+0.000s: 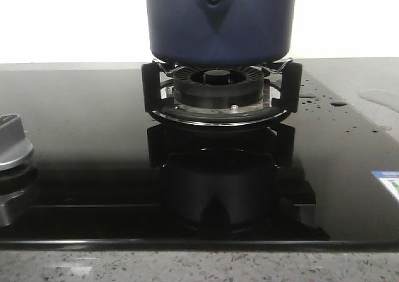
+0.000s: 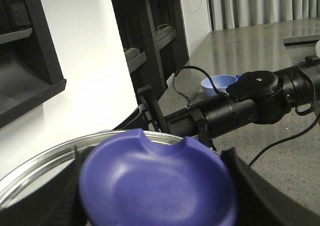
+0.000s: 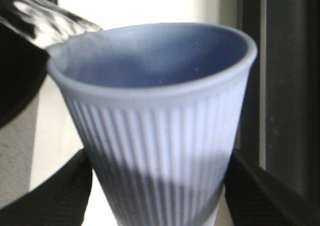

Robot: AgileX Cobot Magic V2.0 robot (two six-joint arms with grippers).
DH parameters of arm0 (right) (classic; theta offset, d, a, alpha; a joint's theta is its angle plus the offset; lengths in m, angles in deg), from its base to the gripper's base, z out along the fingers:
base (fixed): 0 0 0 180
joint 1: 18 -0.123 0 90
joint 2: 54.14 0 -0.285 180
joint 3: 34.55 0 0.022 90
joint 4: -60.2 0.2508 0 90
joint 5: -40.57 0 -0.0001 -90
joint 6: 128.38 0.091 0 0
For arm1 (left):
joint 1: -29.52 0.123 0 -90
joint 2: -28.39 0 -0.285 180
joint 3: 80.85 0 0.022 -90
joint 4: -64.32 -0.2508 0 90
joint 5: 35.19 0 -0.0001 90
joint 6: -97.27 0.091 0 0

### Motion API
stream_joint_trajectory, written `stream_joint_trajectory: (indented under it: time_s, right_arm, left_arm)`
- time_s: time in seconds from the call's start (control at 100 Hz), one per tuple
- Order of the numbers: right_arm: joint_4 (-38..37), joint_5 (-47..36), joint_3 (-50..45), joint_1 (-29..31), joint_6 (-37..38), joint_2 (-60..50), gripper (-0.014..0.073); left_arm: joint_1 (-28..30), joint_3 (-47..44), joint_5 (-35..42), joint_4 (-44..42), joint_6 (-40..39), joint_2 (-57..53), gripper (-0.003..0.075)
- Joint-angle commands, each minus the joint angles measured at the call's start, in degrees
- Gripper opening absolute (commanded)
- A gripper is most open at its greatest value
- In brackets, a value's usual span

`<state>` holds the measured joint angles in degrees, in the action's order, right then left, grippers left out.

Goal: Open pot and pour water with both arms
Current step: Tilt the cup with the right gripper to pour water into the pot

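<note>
Landmark: burner ring [image 1: 216,88], centre of the black glass hob [image 1: 93,138].

Front view, near to far. Speckled counter edge nearest. Hob glass next, mirroring the burner. A silver knob [image 1: 12,146] sits well left of the burner ring, toward the near edge. Water [image 1: 307,95] lies as small glossy drops and a shallow puddle on the glass just right of the burner ring. The black pan support [image 1: 283,85] stands around the ring. The pot [image 1: 219,20] rests on that support, directly above the ring, upright, its triangular handle mount and rivet facing the camera. The pot's top is cut off by the frame. No arm or gripper appears in this view.

Left wrist view only: a round blue lid knob [image 2: 157,181] fills the foreground between the two black fingers [image 2: 252,186] of the left gripper [image 2: 157,196]. Jaws spread to the knob's width, clamped on it. A shiny metal rim [image 2: 60,153] curves behind the knob. Farther off: the other black arm [image 2: 240,106], a small blue bowl [image 2: 218,84] on a grey counter, dark shelving.

Right wrist view only: a ribbed pale-blue cup [image 3: 160,131] is held tipped on its side between the fingers [image 3: 255,191] of the right gripper [image 3: 160,186], jaws apart to cup width, pressed on its lower wall. The cup's interior looks empty; blurred, uncertain. A glittering clear object at the cup's rim is too blurred to identify. The pot is not visible here, so its place relative to this gripper cannot be told.
</note>
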<state>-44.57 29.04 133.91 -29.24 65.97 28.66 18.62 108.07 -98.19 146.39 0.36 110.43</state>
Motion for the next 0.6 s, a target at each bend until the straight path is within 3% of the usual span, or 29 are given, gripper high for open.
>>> stream_joint_trajectory:
  time_s: [0.0, 0.25, 0.59]
  right_arm:
    - [-3.0, 3.2, 3.4, -0.2, 0.1, -1.0, 0.026]
    - [-3.0, 2.0, 6.5, -0.3, 0.0, -0.9, 0.026]
    - [-3.0, 1.6, 8.9, -2.2, -10.1, -0.9, 0.026]
  left_arm:
    - [0.0, 2.0, 1.3, 5.5, -0.6, -1.9, 0.025]
    - [0.0, 2.0, 1.3, 5.5, -0.6, -1.9, 0.025]
    - [0.0, 2.0, 1.3, 5.5, -0.6, -1.9, 0.025]
